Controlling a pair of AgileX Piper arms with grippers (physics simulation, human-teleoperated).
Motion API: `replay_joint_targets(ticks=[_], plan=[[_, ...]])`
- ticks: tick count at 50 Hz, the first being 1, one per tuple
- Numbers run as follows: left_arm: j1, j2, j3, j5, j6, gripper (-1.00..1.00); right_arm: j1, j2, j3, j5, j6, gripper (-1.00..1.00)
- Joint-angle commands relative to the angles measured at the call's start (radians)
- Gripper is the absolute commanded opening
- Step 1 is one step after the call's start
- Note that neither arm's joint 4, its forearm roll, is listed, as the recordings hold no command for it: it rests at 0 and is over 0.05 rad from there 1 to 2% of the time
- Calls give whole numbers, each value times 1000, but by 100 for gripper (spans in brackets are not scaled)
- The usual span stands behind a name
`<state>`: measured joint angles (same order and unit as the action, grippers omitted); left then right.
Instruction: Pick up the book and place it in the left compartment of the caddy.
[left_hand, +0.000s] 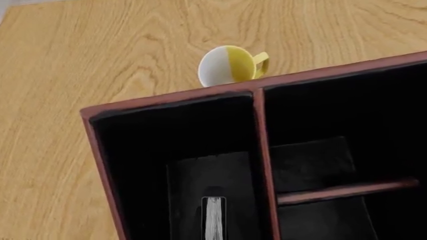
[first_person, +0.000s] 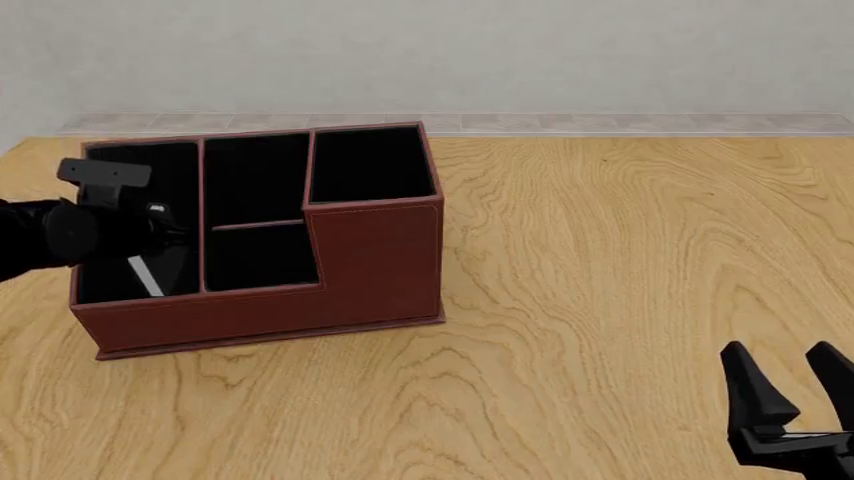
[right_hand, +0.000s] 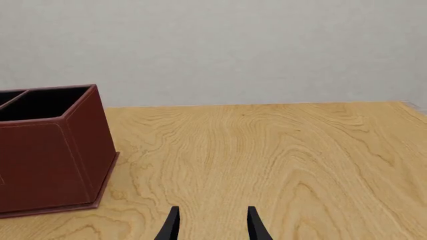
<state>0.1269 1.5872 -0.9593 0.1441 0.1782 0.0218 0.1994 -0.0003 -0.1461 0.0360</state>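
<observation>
The reddish-brown caddy (first_person: 267, 300) stands at the table's left, and its corner section shows in the right wrist view (right_hand: 53, 160). My left gripper (first_person: 154, 250) reaches down into the left compartment (first_person: 134, 170), shut on the book (first_person: 144, 277). The book hangs tilted inside that section, low near the front wall. In the left wrist view its white page edge (left_hand: 214, 217) sits between the dark fingers above the compartment's floor (left_hand: 193, 175). My right gripper (first_person: 781, 352) stands open and empty near the table's front right (right_hand: 213, 210).
A yellow and white cup (left_hand: 230, 65) lies on the table just beyond the caddy's rim (left_hand: 200, 92). The two short middle sections (first_person: 254, 215) and the taller square section (first_person: 371, 165) hold nothing. Bare wood stretches right of the caddy (first_person: 627, 250).
</observation>
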Motion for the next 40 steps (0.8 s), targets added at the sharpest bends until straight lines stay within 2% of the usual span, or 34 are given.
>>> replay_joint_targets(ticks=[1, 40], plan=[[8, 14, -8, -17, 9, -100, -1, -3, 0, 2, 0, 100], [9, 68, 0, -45, 1, -100, -4, 7, 0, -7, 2, 100]])
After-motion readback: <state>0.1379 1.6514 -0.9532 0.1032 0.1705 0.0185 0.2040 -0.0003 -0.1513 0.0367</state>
